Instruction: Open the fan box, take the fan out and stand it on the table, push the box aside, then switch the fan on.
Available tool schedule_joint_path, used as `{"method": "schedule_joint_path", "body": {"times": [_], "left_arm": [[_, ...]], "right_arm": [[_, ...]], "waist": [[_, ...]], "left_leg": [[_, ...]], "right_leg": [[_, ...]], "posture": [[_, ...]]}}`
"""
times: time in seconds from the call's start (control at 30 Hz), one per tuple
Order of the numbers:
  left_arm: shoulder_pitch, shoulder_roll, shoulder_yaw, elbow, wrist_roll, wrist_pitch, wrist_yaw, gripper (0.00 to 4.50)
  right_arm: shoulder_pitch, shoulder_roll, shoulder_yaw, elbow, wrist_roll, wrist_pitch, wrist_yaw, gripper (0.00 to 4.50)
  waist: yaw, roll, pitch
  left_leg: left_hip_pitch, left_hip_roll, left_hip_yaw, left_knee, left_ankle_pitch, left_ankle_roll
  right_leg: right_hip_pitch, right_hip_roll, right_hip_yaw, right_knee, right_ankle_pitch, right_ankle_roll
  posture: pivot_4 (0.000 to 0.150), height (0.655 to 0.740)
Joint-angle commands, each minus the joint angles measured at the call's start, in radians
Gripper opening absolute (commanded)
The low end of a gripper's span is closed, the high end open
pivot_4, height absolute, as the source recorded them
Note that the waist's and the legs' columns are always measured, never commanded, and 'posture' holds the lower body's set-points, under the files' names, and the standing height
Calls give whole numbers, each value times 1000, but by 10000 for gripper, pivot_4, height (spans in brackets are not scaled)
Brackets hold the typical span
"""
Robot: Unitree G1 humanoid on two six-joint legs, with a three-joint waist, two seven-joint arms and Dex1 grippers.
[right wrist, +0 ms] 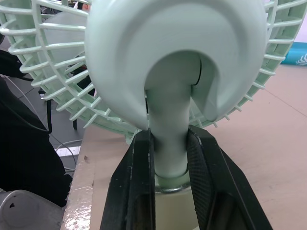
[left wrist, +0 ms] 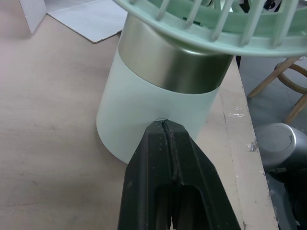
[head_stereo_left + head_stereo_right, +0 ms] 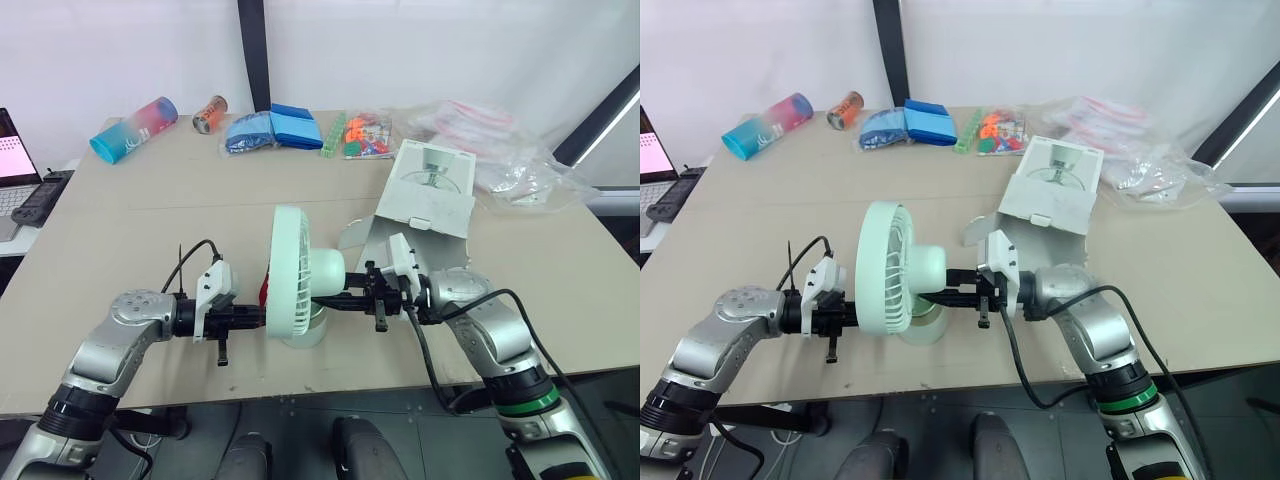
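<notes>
- The fan [image 3: 300, 275], pale green, stands upright on its round base [image 2: 144, 124] close to the front edge of the bench [image 3: 130, 230], between the two arms. Its grille head is turned edge-on to the head camera.
- The left tool [image 2: 165, 125] is closed, its two black fingers [image 2: 153, 163] pressed together with nothing between them. The joined tip touches the lower side wall of the base, just under the metallic band.
- The right tool [image 1: 170, 139] grips the fan's neck [image 1: 170, 96]. One finger [image 1: 136, 187] lies on each side of the neck, just above the base and below the rounded motor housing.
- The two tools meet the fan from opposite sides, the left at the base and the right at the neck behind the head.
- The fan box [image 3: 425, 195], white with a printed picture of a fan on its upper face, lies flat on the bench behind and to the right of the fan. Its near end is open, and the flaps are spread on the bench just beside the right arm.
- Along the far edge of the bench, well apart from the fan, lie a blue-and-pink cylinder [image 3: 133, 128], a small can [image 3: 210, 114], blue packets [image 3: 272, 128], a bag of coloured pieces [image 3: 365, 133] and clear plastic bags [image 3: 500, 150].
- A laptop [image 3: 15, 160] sits at the far left, beside the bench.
</notes>
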Motion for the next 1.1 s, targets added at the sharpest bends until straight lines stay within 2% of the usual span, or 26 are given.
{"method": "schedule_joint_path", "body": {"times": [0.03, 0.87, 1.1], "left_arm": [[-2, -7, 2, -24, -6, -22, -2, 681], [-6, -10, 1, -11, 6, -36, -2, 681], [3, 10, 57, -24, -18, -29, 13, 681]], "right_arm": [[23, -20, 16, 8, -20, 21, 2, 4041], [30, -26, 11, 6, -19, 21, 7, 4041], [33, -33, -5, 0, -8, 23, 14, 4041]], "waist": [[0, 0, 0], [0, 0, 0], [0, 0, 0]], "left_leg": [[0, 0, 0, 0, 0, 0], [0, 0, -1, 0, 0, 0], [0, 0, -1, 0, 0, 0]], "right_leg": [[0, 0, 0, 0, 0, 0], [0, 0, 0, 0, 0, 0], [0, 0, 0, 0, 0, 0]], "posture": [[1500, 7400], [1500, 7400], [1500, 7400]]}}
